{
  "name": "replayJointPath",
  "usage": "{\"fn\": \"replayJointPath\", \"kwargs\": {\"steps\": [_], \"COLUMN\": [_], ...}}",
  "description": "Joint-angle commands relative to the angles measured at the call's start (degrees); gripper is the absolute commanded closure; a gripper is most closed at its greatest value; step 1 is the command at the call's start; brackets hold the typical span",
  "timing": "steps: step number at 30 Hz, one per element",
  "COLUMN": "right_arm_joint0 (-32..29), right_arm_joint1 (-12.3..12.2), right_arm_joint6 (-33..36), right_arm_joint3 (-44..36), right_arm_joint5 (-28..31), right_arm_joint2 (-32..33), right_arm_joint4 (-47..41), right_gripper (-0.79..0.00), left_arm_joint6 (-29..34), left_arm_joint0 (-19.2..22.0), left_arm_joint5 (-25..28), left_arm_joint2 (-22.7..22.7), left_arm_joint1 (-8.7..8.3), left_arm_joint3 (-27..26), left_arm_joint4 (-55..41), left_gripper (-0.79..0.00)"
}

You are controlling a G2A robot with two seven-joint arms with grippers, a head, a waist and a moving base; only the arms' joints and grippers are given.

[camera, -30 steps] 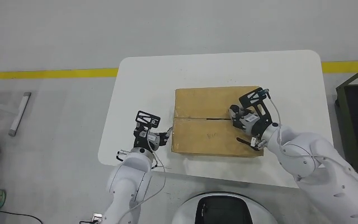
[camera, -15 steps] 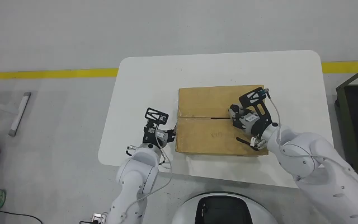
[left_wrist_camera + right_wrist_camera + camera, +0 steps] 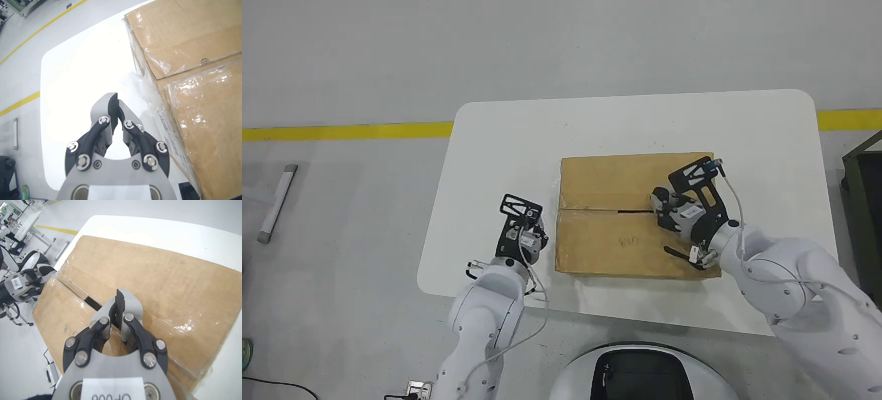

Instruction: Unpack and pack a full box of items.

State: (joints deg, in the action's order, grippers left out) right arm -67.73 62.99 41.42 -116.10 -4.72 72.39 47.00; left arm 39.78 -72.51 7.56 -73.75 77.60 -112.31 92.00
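A closed cardboard box [image 3: 632, 215] with clear tape over its flaps lies on the white table [image 3: 492, 160]. My right gripper [image 3: 654, 203] sits shut on top of the box [image 3: 151, 272], its tips [image 3: 119, 294] at the centre seam beside a small dark gap [image 3: 92, 302] between the flaps. My left gripper [image 3: 540, 240] is shut with nothing between its fingers, near the height of the box's top just beside the box's left side wall [image 3: 170, 128]. Its tips [image 3: 115, 98] lie next to a loose crumple of clear tape [image 3: 138, 85] hanging off that wall.
The table has bare room behind the box and to its left [image 3: 502, 200]. The box's near side lies close to the table's front edge [image 3: 642, 310]. A dark cabinet [image 3: 864, 220] stands off the table's right end.
My left gripper moved right to the box's left wall and the box slid slightly right; the gripper has since backed off a little. The right gripper has stayed on the seam.
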Motion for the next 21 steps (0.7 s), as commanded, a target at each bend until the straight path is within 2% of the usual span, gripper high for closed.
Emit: {"fn": "replayJointPath", "kwargs": {"steps": [1,2,3,4,5,6,12,21], "right_arm_joint0": [-0.08,-0.13,-0.18,-0.24,-0.31,-0.36,-0.53,-0.41], "right_arm_joint1": [0.02,0.03,0.04,0.05,0.07,0.08,0.14,0.12], "right_arm_joint6": [0.17,0.23,0.28,0.3,0.3,0.32,0.51,1.11], "right_arm_joint3": [-0.11,-0.19,-0.26,-0.31,-0.39,-0.46,-0.76,-0.37], "right_arm_joint5": [0.01,0.01,0.01,-0.03,-0.11,-0.13,0.0,0.81], "right_arm_joint2": [0.08,0.13,0.18,0.24,0.28,0.29,0.63,1.94], "right_arm_joint4": [0.09,0.11,0.12,0.16,0.21,0.25,0.42,0.43], "right_gripper": [0.0,0.0,0.0,0.0,0.0,0.0,0.0,0.0], "left_arm_joint6": [-0.02,-0.04,-0.01,0.11,0.25,0.38,0.21,-0.25], "left_arm_joint0": [-0.06,-0.08,-0.12,-0.18,-0.33,-0.57,-3.0,-3.36], "left_arm_joint5": [0.11,0.07,0.06,0.17,0.28,0.45,1.92,1.59], "left_arm_joint2": [0.08,0.1,0.11,0.08,-0.07,-0.27,-3.19,-3.18], "left_arm_joint1": [0.0,0.0,-0.01,-0.04,-0.09,-0.15,-0.78,-0.73], "left_arm_joint3": [-0.1,-0.23,-0.35,-0.49,-0.58,-0.61,-2.26,-2.05], "left_arm_joint4": [-0.14,-0.16,-0.11,0.16,0.61,1.03,4.33,3.33], "left_gripper": [0.0,0.0,-0.077,-0.246,-0.588,-0.785,-0.785,-0.785]}}
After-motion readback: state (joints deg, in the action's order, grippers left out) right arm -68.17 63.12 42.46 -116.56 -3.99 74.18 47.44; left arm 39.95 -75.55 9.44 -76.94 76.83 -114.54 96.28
